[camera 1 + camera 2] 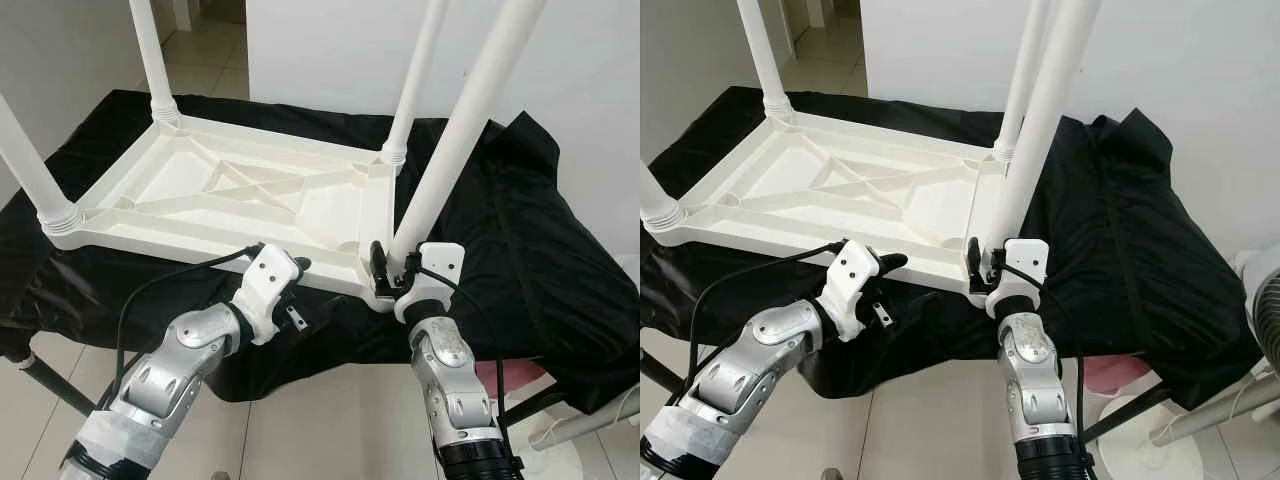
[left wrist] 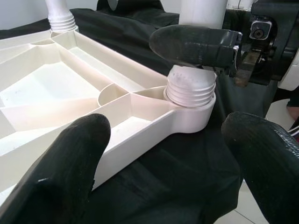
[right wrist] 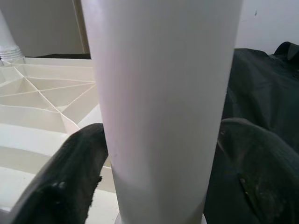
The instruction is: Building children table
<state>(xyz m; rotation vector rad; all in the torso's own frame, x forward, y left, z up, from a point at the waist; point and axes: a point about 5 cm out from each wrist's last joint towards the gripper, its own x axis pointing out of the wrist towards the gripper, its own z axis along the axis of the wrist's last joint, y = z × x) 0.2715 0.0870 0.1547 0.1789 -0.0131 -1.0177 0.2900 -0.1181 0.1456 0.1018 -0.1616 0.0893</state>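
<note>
right gripper point(image 1: 392, 262) clamps the near table leg point(image 1: 465, 130) above the upturned tabletop point(image 1: 200, 200); left gripper point(image 2: 163, 140) gapes wide

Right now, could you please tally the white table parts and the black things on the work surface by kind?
White table legs: 4
White upturned tabletop: 1
Black cloth: 1
Total: 6
The right gripper clasps the near right leg; the left gripper is open beside the tabletop's edge.
</note>
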